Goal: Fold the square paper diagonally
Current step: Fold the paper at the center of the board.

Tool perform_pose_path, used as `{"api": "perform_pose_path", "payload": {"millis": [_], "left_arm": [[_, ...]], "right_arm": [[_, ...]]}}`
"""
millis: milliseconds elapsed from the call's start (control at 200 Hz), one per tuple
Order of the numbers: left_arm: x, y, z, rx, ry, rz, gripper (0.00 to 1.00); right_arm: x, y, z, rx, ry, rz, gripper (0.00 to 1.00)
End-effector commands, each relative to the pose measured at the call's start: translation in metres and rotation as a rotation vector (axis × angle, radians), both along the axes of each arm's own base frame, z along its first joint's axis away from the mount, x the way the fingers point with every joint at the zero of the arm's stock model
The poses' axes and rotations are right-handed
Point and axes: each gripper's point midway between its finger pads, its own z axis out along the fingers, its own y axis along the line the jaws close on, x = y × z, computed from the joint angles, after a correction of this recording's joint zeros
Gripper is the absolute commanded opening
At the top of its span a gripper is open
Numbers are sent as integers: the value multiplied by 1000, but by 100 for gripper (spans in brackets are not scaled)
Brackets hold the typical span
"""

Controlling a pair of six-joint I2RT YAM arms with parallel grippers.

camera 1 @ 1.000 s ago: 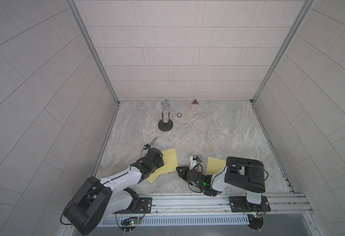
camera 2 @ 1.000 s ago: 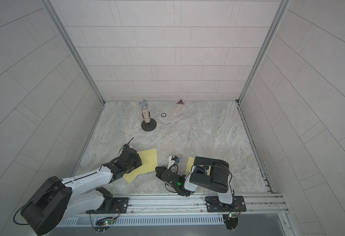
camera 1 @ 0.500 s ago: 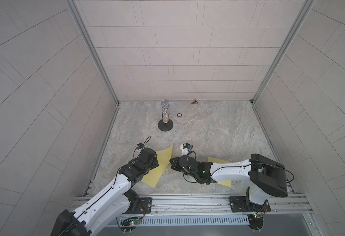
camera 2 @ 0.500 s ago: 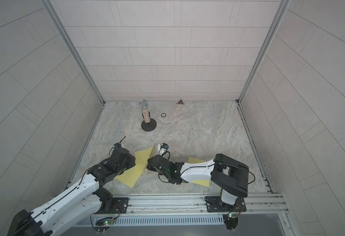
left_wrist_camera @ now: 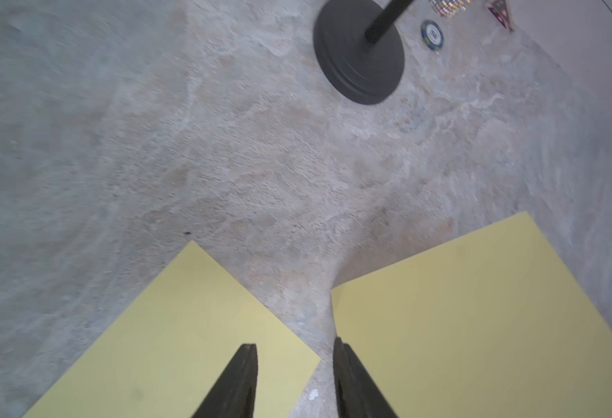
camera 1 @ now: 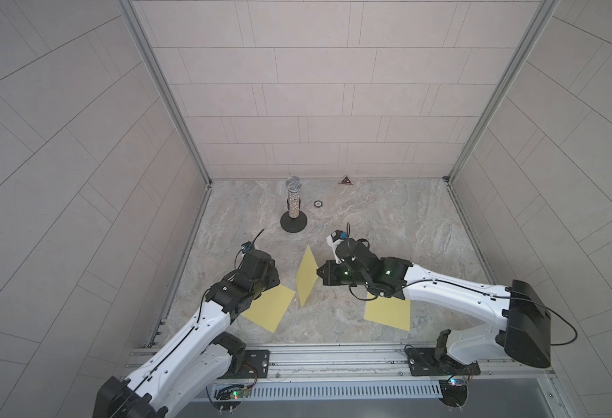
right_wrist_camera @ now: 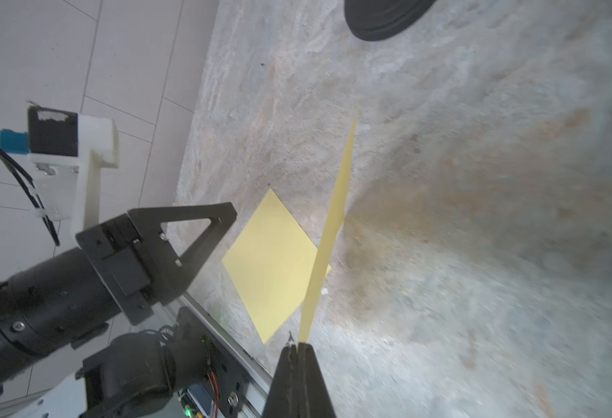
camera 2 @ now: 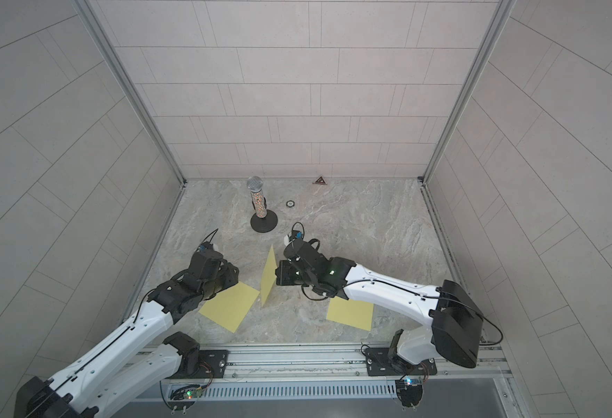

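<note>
The right pincer was clamped shut on what looked like a corner of the yellow paper. It held the paper upright on edge over the table, between the two arms in both top views. No crease showed in it. By my reading the fold had not begun, so everything was left to do: laying the paper down, bringing corner to opposite corner, and pressing the diagonal.

The left pincer stood partly open with nothing between its fingers, over a corner of a second sheet lying flat near the yellow paper. A third sheet lay flat under the right arm.

Further back stood a microphone on a round base, with a small chip and a triangular marker, all well apart from the work. Only the second sheet seemed likely to crowd the fold.
</note>
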Motion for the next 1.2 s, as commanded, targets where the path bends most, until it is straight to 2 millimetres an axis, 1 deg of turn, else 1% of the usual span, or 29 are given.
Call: {"api": "perform_pose_path", "payload": {"millis": [0,65,180,210,280,350,385,450,555,705,816,881,941,1041,1196], "left_arm": [[3,-40,10,-147,-24,-167,36],[0,-49,5,-180,-9,-208,33],[-5,-62,-7,-225,23,-268,25],[-6,-68,-9,-244,29,-291,23],[-8,-82,-14,-273,25,-343,23],[-8,-98,-16,-303,26,-398,18],[-8,-106,-17,-313,36,-423,17],[-7,-119,-22,-314,53,-458,14],[-11,-135,-36,-297,92,-498,10],[-16,-151,-54,-280,112,-540,6],[-18,-156,-65,-257,111,-540,3],[-16,-159,-68,-280,106,-522,0],[-14,-163,-68,-307,96,-514,0],[-10,-167,-67,-315,86,-514,0],[-13,-166,-72,-303,96,-514,0]], "right_arm": [[-26,-47,-43,-118,167,78,0],[-28,-73,-63,-180,226,73,0],[-29,-106,-91,-299,297,100,0],[-27,-113,-96,-326,316,107,0],[-24,-127,-102,-384,361,136,0],[-18,-142,-105,-470,359,139,0],[-15,-147,-106,-508,351,139,0],[-9,-153,-106,-545,340,133,0],[-1,-162,-108,-579,331,100,0],[11,-171,-106,-613,286,46,0],[14,-170,-105,-597,268,36,0],[18,-173,-105,-613,251,22,0],[19,-173,-106,-613,248,18,0],[18,-167,-108,-576,254,22,0],[19,-168,-109,-566,250,-2,0]]}}
